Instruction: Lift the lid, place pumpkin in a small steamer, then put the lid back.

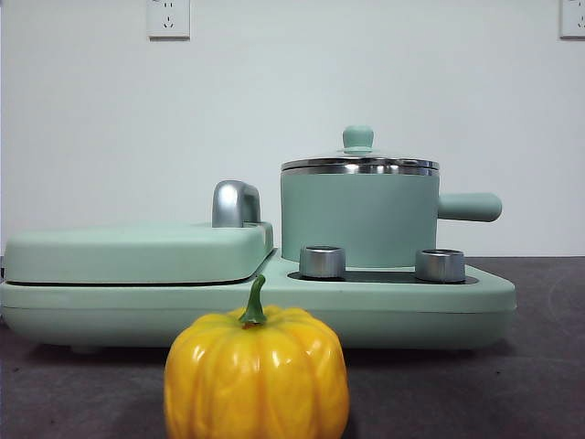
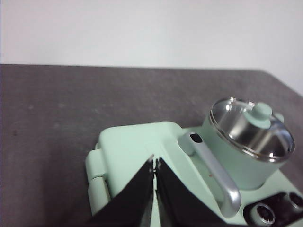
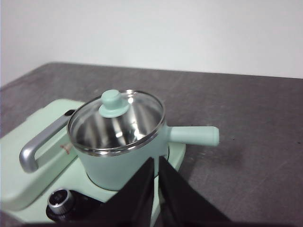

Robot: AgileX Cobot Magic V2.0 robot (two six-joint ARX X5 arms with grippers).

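Sitting on the small steamer (image 1: 358, 219), the lid (image 1: 359, 163) is waiting behind the pumpkin (image 1: 257, 373). Hanging over the hinged cover (image 2: 137, 151), the left gripper (image 2: 155, 163) is pinched empty. Facing the knob (nearer), the right gripper (image 3: 156, 161) is likewise closed, holding nothing.

You get soft, even light from above, with a bright white wall (image 1: 91, 119) behind everything. In the front view the pumpkin (image 1: 256, 375) sits close and slightly soft, its ribs streaked with pale glare. Beside it, the steamer (image 1: 358, 218) looks crisper, and its lid (image 1: 359, 162) rim gleams. A faint shadow lies under the appliance base (image 1: 475, 297). Both wrist views are hazier; the lid's glass (image 3: 124, 124) mirrors bright patches.
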